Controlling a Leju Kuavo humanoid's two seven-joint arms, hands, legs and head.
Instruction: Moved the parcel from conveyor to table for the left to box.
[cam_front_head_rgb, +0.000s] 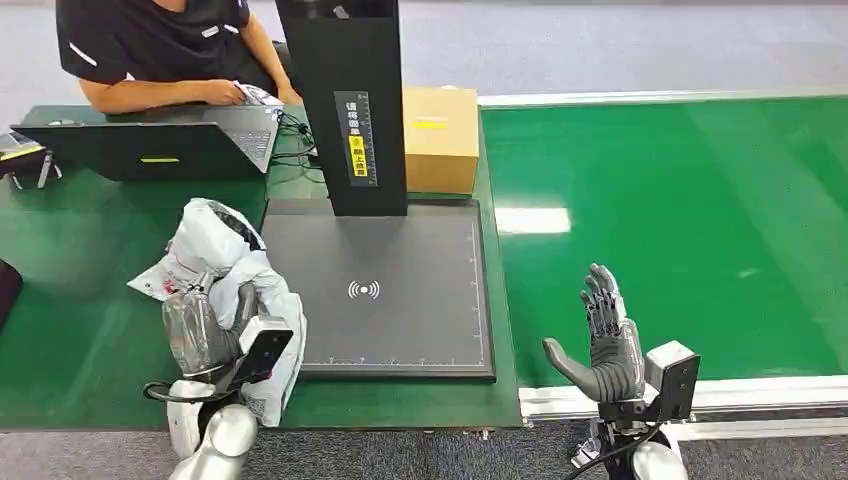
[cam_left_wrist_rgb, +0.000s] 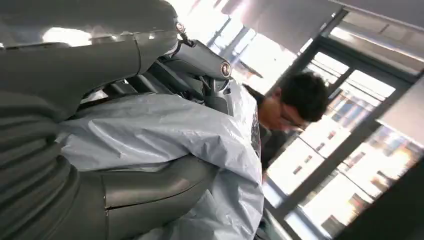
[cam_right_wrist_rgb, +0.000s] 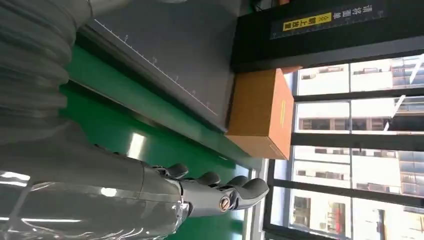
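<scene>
One parcel (cam_left_wrist_rgb: 165, 135) in left hand (cam_front_head_rgb: 205, 330)

Bright even light, glare patch on the conveyor (cam_front_head_rgb: 532, 220), blown-out windows (cam_right_wrist_rgb: 360, 125)

Ahead of the open right hand (cam_front_head_rgb: 607, 335), the black post (cam_front_head_rgb: 352, 100) carries a vertical strip of Chinese characters too small to read above a yellow label (cam_front_head_rgb: 356, 156), and the grey scanner pad (cam_front_head_rgb: 385, 290) bears a white wireless-signal symbol (cam_front_head_rgb: 364, 290).
</scene>
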